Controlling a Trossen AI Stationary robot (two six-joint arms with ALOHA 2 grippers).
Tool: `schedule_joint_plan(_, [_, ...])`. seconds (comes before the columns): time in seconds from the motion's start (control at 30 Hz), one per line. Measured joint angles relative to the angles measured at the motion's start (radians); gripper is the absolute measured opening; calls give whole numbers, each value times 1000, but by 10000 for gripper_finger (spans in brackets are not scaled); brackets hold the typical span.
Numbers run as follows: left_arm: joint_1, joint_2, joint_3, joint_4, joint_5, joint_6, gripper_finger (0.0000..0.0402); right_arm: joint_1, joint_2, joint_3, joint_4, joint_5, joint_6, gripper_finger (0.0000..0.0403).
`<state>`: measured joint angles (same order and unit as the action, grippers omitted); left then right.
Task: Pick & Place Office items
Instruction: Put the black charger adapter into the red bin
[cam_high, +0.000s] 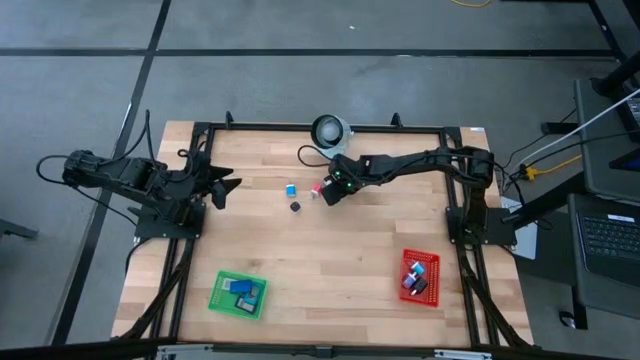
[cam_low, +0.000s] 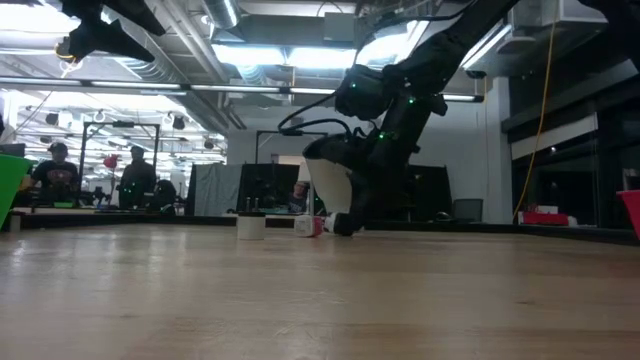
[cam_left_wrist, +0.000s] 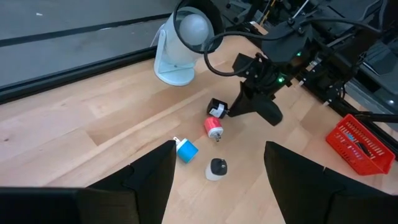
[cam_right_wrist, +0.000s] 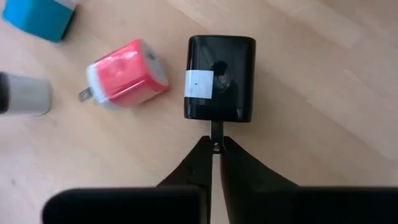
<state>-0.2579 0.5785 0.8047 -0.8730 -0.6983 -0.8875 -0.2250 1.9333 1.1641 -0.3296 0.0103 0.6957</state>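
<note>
Right gripper (cam_right_wrist: 214, 148) is down on the worktop near its far edge, fingers pinched tight on a prong of the black charger block (cam_right_wrist: 220, 78). The right wrist view shows that grip best. Red charger (cam_right_wrist: 126, 73) lies just beside, blue one (cam_left_wrist: 186, 150) farther out. Left gripper (cam_high: 228, 187) hovers part open, empty, by the left edge.
</note>
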Motion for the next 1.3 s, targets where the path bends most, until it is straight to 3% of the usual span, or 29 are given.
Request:
schedule_joint_plan(0.27, [0,0,0,0,-2,1,239,62,-4,0,0,-6,54,10])
schedule_joint_plan(0.5, [0,0,0,0,-17,4,239,117,-94,62,-53,3,75,10])
schedule_joint_plan(0.9, [0,0,0,0,-19,19,239,212,-356,223,-585,54,59,10])
schedule_joint_plan(1.3, [0,0,0,0,-21,37,239,566,-533,226,-1044,18,526,10])
